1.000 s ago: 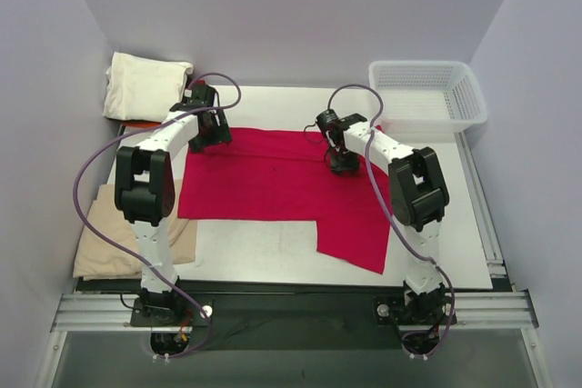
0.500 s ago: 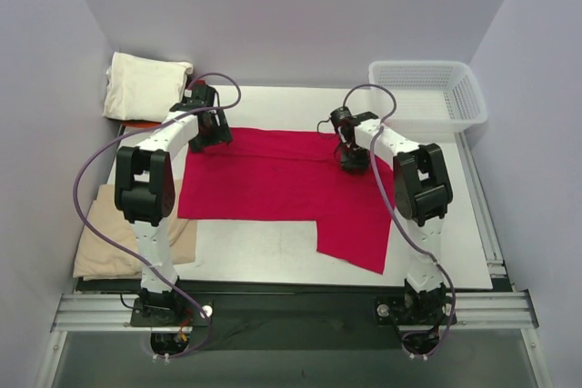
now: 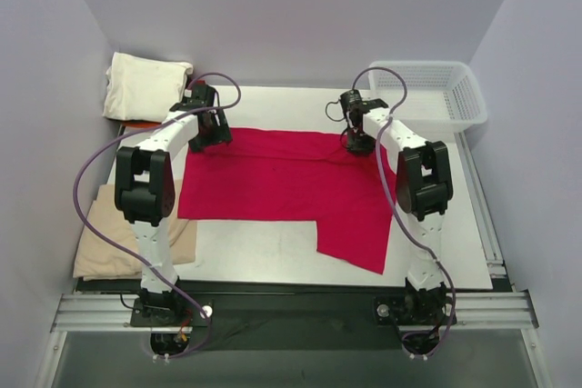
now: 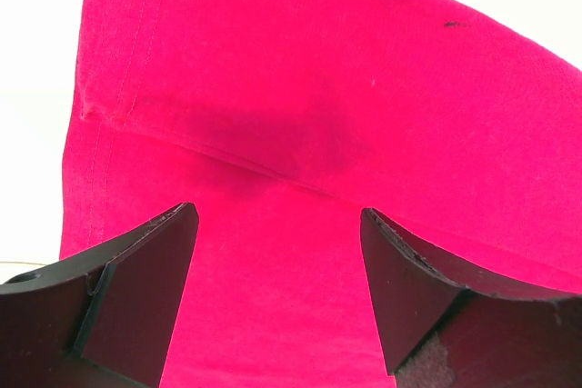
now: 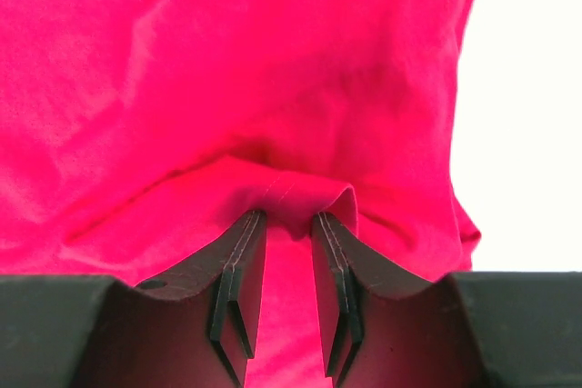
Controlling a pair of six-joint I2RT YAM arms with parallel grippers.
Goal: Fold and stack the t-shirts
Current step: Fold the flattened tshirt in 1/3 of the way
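The crimson t-shirt [image 3: 273, 184] lies spread flat across the centre of the table [image 3: 255, 256]. The right gripper [image 5: 286, 218], jaws narrow, pinches a raised fold at its far right edge. The left gripper [image 4: 277, 213] stands wide apart over the far left corner, gripping nothing.

The left arm [image 3: 155, 243] and right arm [image 3: 424, 252] were built of white tubular links joined by blocky black joint housings. A lilac-grey cable [image 3: 76, 190] looped loosely along each. The left gripper [image 4: 277, 224] had broad matte-black wedge fingers [image 4: 136, 297]. The right gripper [image 5: 289, 224] had black ones with thin layered edges.
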